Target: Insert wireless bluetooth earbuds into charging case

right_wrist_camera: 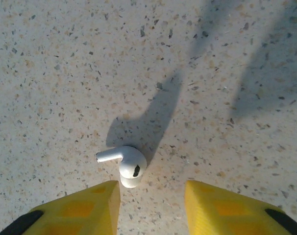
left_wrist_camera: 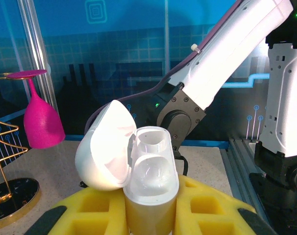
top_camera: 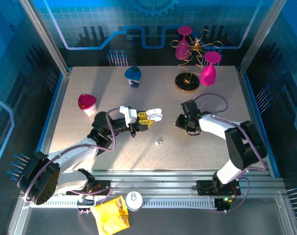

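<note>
My left gripper (top_camera: pixel 144 118) is shut on the charging case (left_wrist_camera: pixel 151 169), which stands upright between its yellow pads (left_wrist_camera: pixel 212 208). The case's lid (left_wrist_camera: pixel 107 147) hangs open to the left, and both wells look empty. In the top view the white case (top_camera: pixel 155 115) sticks out to the right of that gripper, near the table's middle. One of the earbuds (right_wrist_camera: pixel 126 165) lies on the speckled table just ahead of my right gripper's left fingertip (right_wrist_camera: pixel 97 203). My right gripper (right_wrist_camera: pixel 152 188) stands open low over the table, with bare table between its fingers. That earbud (top_camera: pixel 159 141) lies between the two grippers.
A gold wire rack (top_camera: pixel 187 81) with pink glasses (top_camera: pixel 209 73) stands at the back right. A blue object (top_camera: pixel 133 75) sits at the back, a pink-lidded cup (top_camera: pixel 87 103) at the left. A yellow bag (top_camera: pixel 111 215) and a white disc (top_camera: pixel 134 200) lie at the front rail.
</note>
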Motion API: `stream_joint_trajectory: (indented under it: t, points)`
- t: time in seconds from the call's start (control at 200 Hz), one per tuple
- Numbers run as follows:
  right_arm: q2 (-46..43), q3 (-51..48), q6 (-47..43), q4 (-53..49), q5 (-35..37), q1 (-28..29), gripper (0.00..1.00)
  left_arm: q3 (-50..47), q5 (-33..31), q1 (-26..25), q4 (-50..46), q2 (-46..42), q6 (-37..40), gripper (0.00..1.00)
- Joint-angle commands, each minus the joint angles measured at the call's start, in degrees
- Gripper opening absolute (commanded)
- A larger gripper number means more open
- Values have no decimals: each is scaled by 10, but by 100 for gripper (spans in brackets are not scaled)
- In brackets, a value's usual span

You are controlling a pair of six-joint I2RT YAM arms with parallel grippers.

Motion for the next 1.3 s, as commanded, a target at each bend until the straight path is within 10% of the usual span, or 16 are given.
stream_joint_trajectory:
  t: [0.0,0.59,1.296]
  points:
    - [20,30,2,7,-5,6,36,-5,1,-1,11,6,14,19]
    - [70,59,-34,-7,-36,2,17,-7,-2,-2,9,13,19,20]
    - [-237,-21,-536,29,47,134,17,4,-45,8,5,59,-11,19]
